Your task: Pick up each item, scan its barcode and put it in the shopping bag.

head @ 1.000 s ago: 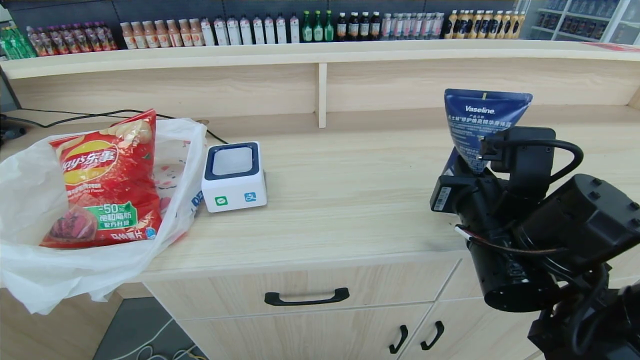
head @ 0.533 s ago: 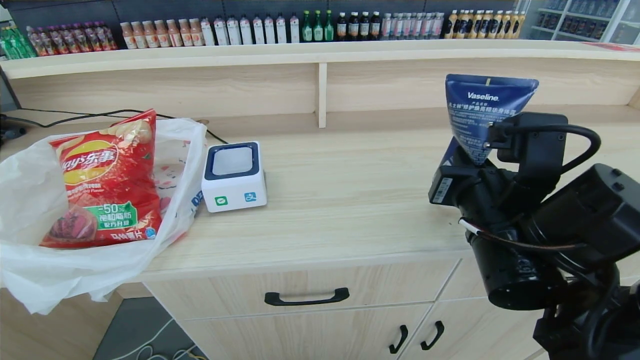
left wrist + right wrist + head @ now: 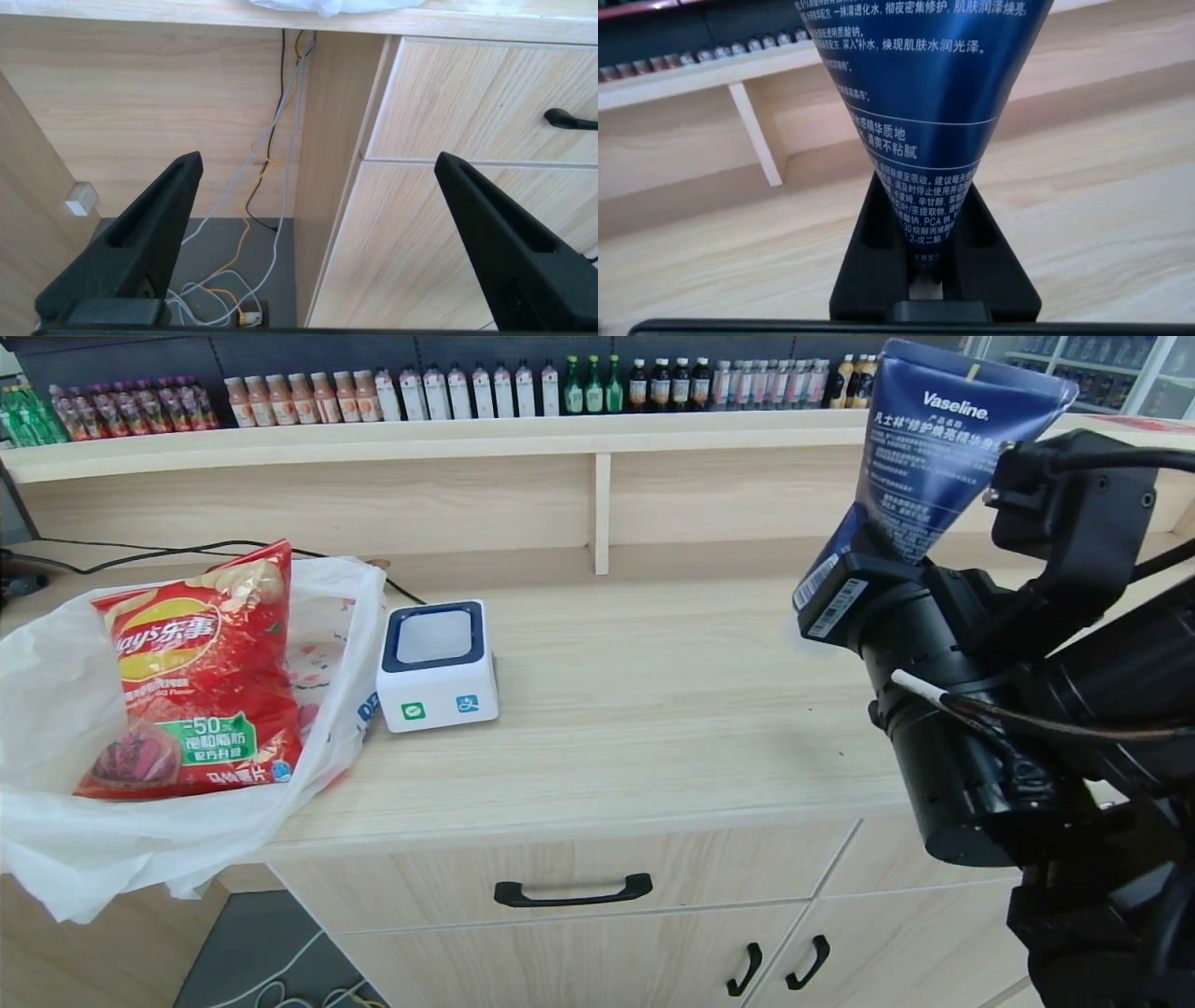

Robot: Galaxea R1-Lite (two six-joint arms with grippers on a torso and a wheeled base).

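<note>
A blue lotion tube [image 3: 943,453] stands upright, crimped end up, with my right gripper [image 3: 887,555] shut on its lower part, raised above the right side of the counter. From the right wrist the tube [image 3: 920,112] narrows down between the black fingers [image 3: 878,233]. A white scanner cube [image 3: 437,665] with a dark-framed window sits mid-counter. A white shopping bag [image 3: 65,803] lies open at the left with a red chip bag [image 3: 201,672] inside. My left gripper [image 3: 318,243] hangs open below the counter, facing cabinet fronts.
The wooden counter [image 3: 653,709] has a raised back ledge with a divider [image 3: 601,513]. Drawers with black handles [image 3: 571,890] sit below the front edge. Bottles [image 3: 523,387] line a shelf behind. Cables [image 3: 271,187] hang under the counter.
My right gripper has lifted the lotion tube upward and slightly to the right. The bag, chips and scanner have not moved.
</note>
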